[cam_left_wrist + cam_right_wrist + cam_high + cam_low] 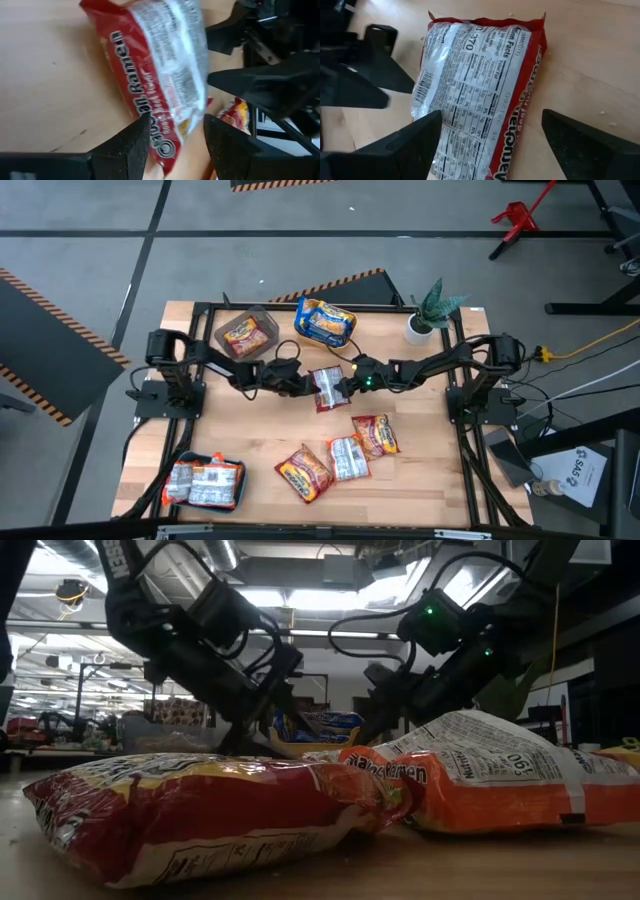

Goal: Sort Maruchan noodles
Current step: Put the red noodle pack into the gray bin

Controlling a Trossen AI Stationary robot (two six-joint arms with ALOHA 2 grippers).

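Note:
A red ramen packet (pixel 327 387) with a white printed back lies at the table's middle, between both grippers. My left gripper (pixel 308 385) comes from the left and is part open beside it; the left wrist view shows the packet (pixel 160 65) running away from the gripper (pixel 175 125). My right gripper (pixel 347 385) comes from the right and is wide open. Its fingers (pixel 415 140) stand on either side of the packet (pixel 475 85) without touching it. Three more packets (pixel 347 457) lie loose near the table's near edge. My left gripper holds its two fingers part open beside the packet, coming from the table's left side. The packet stretches away from the fingers toward my right gripper. Whether its far end lies on the table, I cannot tell.
A grey bin (pixel 262 315) at the far left holds an orange-red packet. A yellow bin (pixel 348 333) beside it holds blue-yellow ones. A teal bin (pixel 238 480) at the near left corner holds silver-white ones. A potted plant (pixel 430 315) stands at the far right.

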